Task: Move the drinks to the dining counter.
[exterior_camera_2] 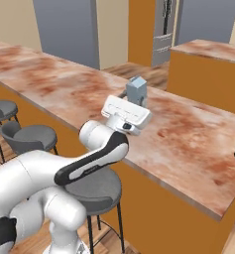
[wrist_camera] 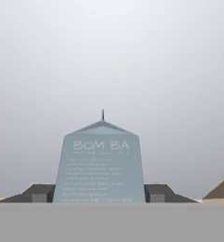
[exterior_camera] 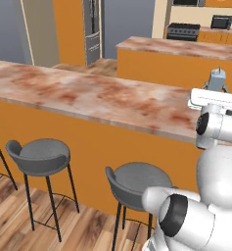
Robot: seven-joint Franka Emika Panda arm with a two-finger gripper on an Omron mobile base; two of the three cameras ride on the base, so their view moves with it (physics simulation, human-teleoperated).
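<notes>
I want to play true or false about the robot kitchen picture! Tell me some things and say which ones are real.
1. The blue-grey carton is held in the gripper above the dining counter. True.
2. The gripper has one of its jaws on each side of the carton. True.
3. The carton is lying flat on a bar stool. False: it is held above the counter top, and the stools have nothing on them.
4. The dining counter has a green top. False: the top is reddish-brown marble with orange sides.
5. There are grey bar stools in front of the counter. True.
</notes>
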